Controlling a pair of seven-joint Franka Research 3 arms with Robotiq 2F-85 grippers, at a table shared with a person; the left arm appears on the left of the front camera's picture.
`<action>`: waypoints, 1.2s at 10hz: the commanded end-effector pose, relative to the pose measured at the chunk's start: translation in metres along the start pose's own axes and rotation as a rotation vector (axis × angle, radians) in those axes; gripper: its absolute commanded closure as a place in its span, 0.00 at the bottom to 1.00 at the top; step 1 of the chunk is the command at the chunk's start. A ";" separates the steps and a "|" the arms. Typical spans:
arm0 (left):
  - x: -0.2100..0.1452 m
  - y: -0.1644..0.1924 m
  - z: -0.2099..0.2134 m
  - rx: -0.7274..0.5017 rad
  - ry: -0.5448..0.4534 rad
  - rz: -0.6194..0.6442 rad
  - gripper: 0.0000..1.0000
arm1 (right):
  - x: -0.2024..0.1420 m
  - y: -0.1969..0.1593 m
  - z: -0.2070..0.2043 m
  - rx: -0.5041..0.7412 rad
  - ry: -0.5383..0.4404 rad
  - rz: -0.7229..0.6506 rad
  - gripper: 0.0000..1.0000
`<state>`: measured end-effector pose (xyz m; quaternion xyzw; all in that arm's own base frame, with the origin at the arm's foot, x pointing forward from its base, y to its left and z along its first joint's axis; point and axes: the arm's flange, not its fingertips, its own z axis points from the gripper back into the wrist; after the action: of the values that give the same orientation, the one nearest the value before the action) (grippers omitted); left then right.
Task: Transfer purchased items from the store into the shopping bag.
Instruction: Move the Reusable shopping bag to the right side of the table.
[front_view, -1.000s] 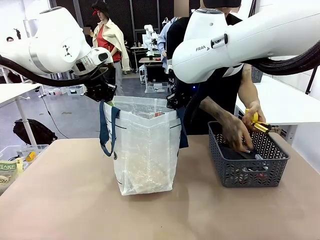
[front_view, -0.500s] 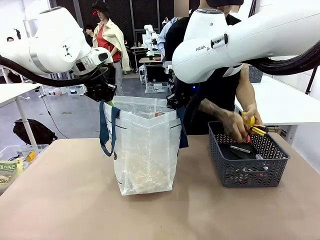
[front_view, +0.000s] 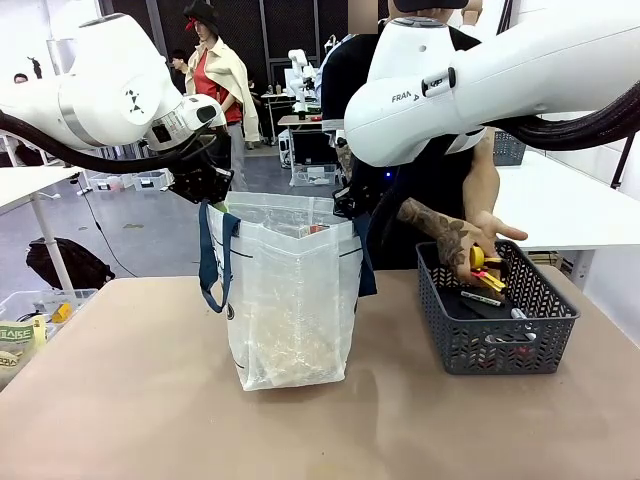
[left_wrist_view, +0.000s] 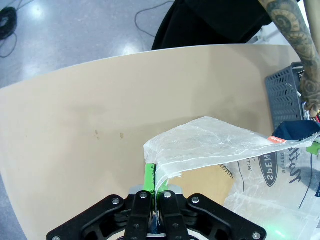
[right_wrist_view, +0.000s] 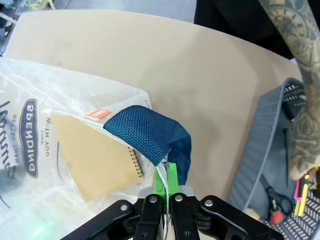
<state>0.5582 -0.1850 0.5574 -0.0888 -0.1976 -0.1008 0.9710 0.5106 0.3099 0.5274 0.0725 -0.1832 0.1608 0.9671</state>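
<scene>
The shopping bag (front_view: 290, 300), translucent white with navy handles, stands upright mid-table. My left gripper (front_view: 212, 193) is shut on its left rim (left_wrist_view: 200, 140), and my right gripper (front_view: 350, 205) is shut on its right rim beside a navy handle (right_wrist_view: 145, 132); together they hold the mouth open. In the wrist views the left gripper (left_wrist_view: 155, 176) and right gripper (right_wrist_view: 165, 182) pinch the thin plastic. A brown notebook (right_wrist_view: 95, 150) lies inside. The store, a dark grey basket (front_view: 495, 340), sits to the right. The person's hand (front_view: 470, 255) holds yellow and red purchased items (front_view: 486, 270) above it.
Pens and a black item (front_view: 485, 300) lie in the basket, with scissors (right_wrist_view: 272, 192) among them. A clear bin (front_view: 25, 320) of goods sits beyond the table's left edge. The person's tattooed forearm (right_wrist_view: 295, 60) reaches over the basket. Bare table lies in front of the bag.
The person's hand has moved left from the basket's far right rim to above its left part, still holding the yellow items. Both arms and the bag have stayed still.
</scene>
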 end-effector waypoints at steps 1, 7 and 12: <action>0.000 0.003 0.005 0.004 0.000 0.008 1.00 | -0.001 -0.003 0.001 0.003 -0.005 -0.010 1.00; 0.000 0.003 0.005 0.004 0.000 0.008 1.00 | -0.001 -0.003 0.001 0.003 -0.005 -0.010 1.00; 0.000 0.003 0.005 0.004 0.000 0.008 1.00 | -0.001 -0.003 0.001 0.003 -0.005 -0.010 1.00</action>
<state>0.5581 -0.1850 0.5572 -0.0886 -0.1967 -0.1008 0.9712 0.5105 0.3099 0.5274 0.0725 -0.1833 0.1608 0.9671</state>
